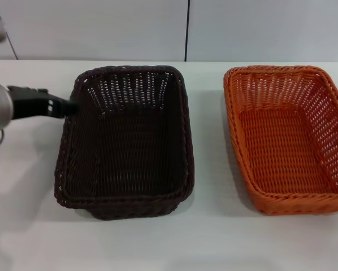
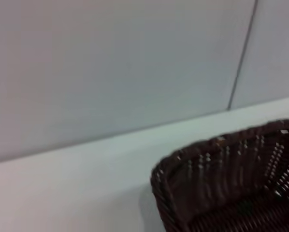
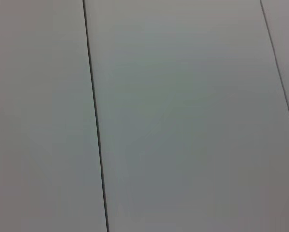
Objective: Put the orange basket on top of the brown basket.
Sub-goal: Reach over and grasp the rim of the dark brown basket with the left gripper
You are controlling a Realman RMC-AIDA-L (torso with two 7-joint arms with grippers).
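The brown basket stands empty on the white table, left of centre in the head view. A corner of it also shows in the left wrist view. The orange basket stands empty on the table to its right, apart from it. My left gripper reaches in from the left, its dark tip against the brown basket's left rim near the far corner. My right gripper is out of view; its wrist view shows only wall panels.
A white table bears both baskets, with bare surface in front of them and between them. A grey panelled wall rises behind the table's far edge.
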